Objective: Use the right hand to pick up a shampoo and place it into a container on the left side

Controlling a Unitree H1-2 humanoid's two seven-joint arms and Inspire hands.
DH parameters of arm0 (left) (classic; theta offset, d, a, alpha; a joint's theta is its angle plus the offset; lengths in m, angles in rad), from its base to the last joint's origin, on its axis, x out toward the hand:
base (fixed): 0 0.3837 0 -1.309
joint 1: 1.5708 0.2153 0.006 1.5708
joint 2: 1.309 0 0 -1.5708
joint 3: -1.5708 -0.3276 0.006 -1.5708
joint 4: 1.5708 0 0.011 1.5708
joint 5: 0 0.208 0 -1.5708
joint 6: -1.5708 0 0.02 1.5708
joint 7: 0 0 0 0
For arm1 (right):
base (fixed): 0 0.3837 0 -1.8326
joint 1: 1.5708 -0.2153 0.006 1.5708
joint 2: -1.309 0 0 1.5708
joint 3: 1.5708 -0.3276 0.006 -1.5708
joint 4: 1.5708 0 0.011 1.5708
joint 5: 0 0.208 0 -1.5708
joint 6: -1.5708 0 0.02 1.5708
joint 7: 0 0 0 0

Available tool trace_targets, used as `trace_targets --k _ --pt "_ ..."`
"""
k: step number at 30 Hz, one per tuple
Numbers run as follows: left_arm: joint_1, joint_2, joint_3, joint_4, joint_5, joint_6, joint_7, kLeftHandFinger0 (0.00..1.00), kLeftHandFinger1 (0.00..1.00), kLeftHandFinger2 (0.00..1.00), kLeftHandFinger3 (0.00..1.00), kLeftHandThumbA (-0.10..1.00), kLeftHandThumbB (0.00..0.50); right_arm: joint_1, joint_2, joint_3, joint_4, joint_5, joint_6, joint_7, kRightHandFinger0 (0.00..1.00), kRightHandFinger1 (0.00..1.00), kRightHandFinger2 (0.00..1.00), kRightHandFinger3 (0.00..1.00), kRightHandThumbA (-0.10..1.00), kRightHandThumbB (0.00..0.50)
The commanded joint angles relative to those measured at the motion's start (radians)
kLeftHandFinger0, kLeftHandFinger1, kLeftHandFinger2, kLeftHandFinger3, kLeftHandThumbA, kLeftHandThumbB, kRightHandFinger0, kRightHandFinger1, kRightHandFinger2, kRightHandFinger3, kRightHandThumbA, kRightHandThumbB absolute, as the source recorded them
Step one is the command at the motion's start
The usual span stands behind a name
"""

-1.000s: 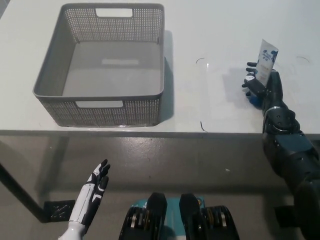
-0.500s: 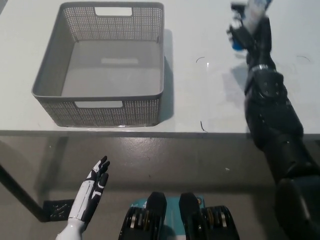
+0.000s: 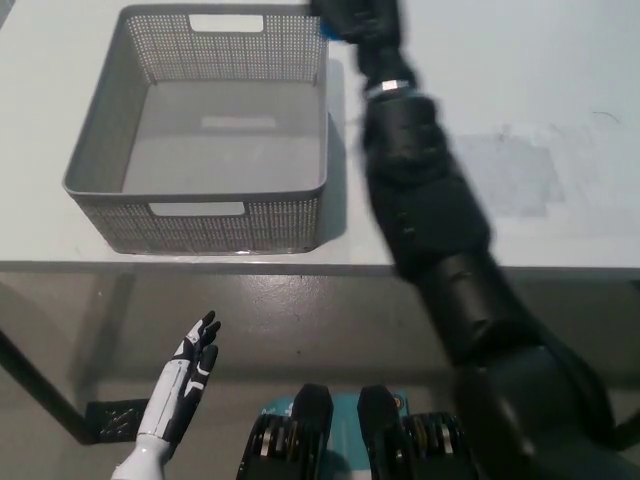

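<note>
Head view, grey basket [image 3: 100,180] on white table [image 3: 520,120]; grey floor [image 3: 300,310] below

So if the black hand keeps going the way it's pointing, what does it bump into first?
Probably nothing. The right hand points up toward the picture's top edge, beside the grey basket's far right corner. Only bare white table shows ahead, though depth is unclear.

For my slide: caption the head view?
Black right robot hand reaches the grey basket's far right corner; white left robot hand rests low.
</note>
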Motion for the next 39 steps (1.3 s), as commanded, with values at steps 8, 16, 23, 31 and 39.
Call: trace_targets --k 8,16,23,31,39 --pt "-0.023 0.022 -0.011 -0.001 0.017 -0.035 -0.006 1.0 1.0 1.0 1.0 1.0 0.279 -0.149 0.111 0.053 0.222 -0.047 -0.067 -0.061 0.0 0.37 0.78 0.7 -0.1 0.16" --pt "-0.031 0.024 -0.014 -0.009 0.02 -0.019 -0.007 1.0 1.0 1.0 1.0 1.0 0.285 -0.181 0.112 0.066 0.394 -0.05 -0.037 -0.079 0.0 0.25 0.62 0.68 -0.1 0.118" --pt "-0.03 0.026 -0.018 -0.025 0.018 0.0 -0.014 1.0 1.0 1.0 1.0 1.0 0.266 -0.14 0.099 0.067 0.46 -0.05 -0.031 -0.085 0.0 0.33 0.71 0.75 -0.1 0.131" --pt "-0.035 0.033 -0.024 -0.017 0.026 -0.01 -0.013 1.0 1.0 1.0 1.0 1.0 0.276 -0.122 0.085 0.056 0.473 -0.039 -0.027 -0.075 0.0 0.39 0.78 0.82 -0.1 0.145" --pt "-0.04 0.033 -0.023 -0.019 0.02 -0.003 -0.02 1.0 1.0 1.0 1.0 1.0 0.263 -0.113 0.07 0.074 0.479 -0.052 -0.025 -0.044 0.05 0.13 0.23 0.27 0.09 0.195"
